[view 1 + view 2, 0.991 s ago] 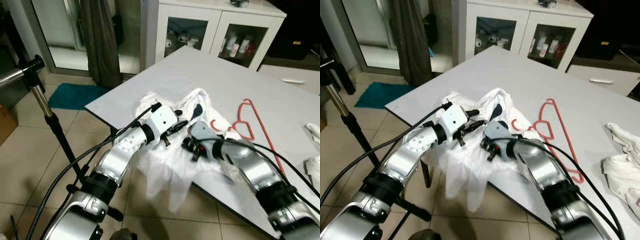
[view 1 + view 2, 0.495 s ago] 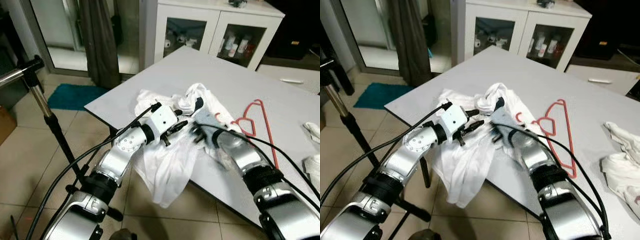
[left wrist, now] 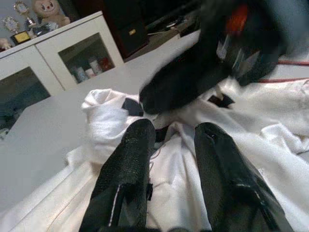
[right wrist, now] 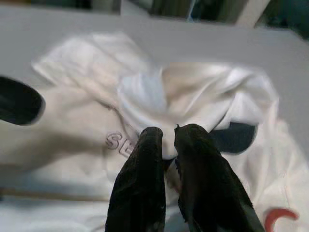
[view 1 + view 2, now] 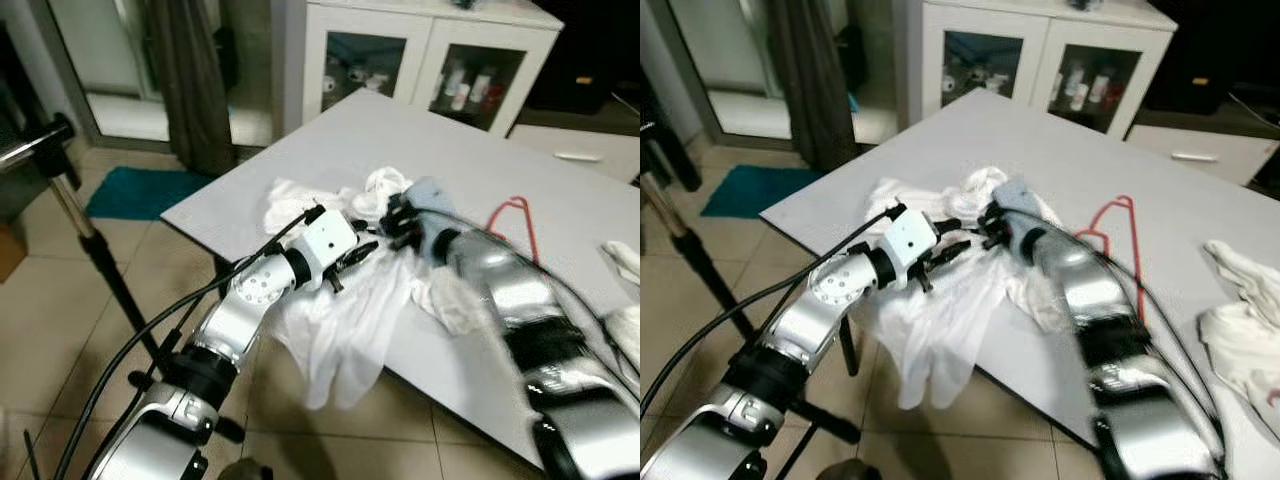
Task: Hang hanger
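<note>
White crumpled cloth shirt (image 5: 350,310) bunched at corner of grey table (image 5: 480,160), part hanging over edge. Right gripper (image 4: 166,145) nearly shut just above shirt fold near collar. Left gripper (image 3: 174,140) fingers parted, over shirt, just beside right gripper. Red wire hanger (image 5: 512,215) flat on table beyond right arm, near shirt.

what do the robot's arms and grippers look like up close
Both arms are silver metal segments with black joint bands and black cables running along them. The left arm ends in a white boxy wrist block. The left gripper and right gripper each have two long black fingers, rounded at the tips; the left's show a fine textured surface.
</note>
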Tool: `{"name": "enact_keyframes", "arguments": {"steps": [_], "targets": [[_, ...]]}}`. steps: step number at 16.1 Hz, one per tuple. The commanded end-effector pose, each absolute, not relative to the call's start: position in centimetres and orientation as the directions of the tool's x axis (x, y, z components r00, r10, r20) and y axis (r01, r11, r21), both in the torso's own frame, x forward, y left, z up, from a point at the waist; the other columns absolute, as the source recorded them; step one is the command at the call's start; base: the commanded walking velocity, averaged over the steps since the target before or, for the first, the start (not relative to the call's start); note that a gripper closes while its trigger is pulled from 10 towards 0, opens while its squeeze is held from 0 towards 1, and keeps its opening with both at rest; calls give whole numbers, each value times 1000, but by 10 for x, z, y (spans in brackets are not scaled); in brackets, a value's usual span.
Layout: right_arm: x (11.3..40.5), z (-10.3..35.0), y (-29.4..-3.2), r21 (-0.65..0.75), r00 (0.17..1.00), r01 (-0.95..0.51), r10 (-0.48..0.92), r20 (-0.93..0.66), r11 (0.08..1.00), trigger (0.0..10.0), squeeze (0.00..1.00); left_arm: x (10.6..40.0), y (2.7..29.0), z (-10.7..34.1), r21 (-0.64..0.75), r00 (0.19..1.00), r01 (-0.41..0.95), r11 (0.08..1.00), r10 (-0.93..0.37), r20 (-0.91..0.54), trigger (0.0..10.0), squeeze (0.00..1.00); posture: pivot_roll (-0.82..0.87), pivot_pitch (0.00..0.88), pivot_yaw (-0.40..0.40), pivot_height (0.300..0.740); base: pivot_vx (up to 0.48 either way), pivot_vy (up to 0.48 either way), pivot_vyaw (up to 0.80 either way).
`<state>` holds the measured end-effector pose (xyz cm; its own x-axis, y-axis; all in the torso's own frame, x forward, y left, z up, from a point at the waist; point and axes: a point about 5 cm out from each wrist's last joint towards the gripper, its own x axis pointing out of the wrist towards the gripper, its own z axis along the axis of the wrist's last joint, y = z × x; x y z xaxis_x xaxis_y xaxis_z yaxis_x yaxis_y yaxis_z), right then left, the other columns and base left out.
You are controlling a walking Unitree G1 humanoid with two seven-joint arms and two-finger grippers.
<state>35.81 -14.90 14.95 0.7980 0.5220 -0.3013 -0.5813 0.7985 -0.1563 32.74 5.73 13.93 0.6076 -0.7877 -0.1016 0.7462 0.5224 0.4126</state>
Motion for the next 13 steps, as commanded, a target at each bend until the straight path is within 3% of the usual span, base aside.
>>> {"name": "enact_keyframes", "arguments": {"steps": [1, 3, 6, 10, 13], "targets": [[354, 161, -163, -147, 797, -586, 536, -278, 797, 10000, 0, 327, 55, 141, 415, 604, 746, 521, -792, -93, 10000, 0, 49, 0, -53, 723, 0, 0, 0], [347, 165, -178, -229, 796, -594, 522, -305, 772, 10000, 0, 326, 55, 140, 413, 601, 749, 518, -793, -97, 10000, 0, 48, 0, -54, 723, 0, 0, 0], [321, 170, -195, -235, 729, -676, 588, -350, 699, 10000, 0, 325, 56, 138, 408, 601, 752, 517, -793, -103, 10000, 0, 45, 0, -54, 723, 0, 0, 0], [281, 145, -177, -146, 516, -848, 728, -450, 510, 10000, 0, 324, 53, 136, 402, 592, 761, 509, -798, -109, 10000, 0, 39, 0, -49, 723, 0, 0, 0], [277, 138, -156, -81, 481, -863, 764, -429, 498, 10000, 0, 324, 55, 135, 399, 593, 762, 509, -797, -115, 10000, 0, 47, 0, -48, 723, 0, 0, 0]]}}
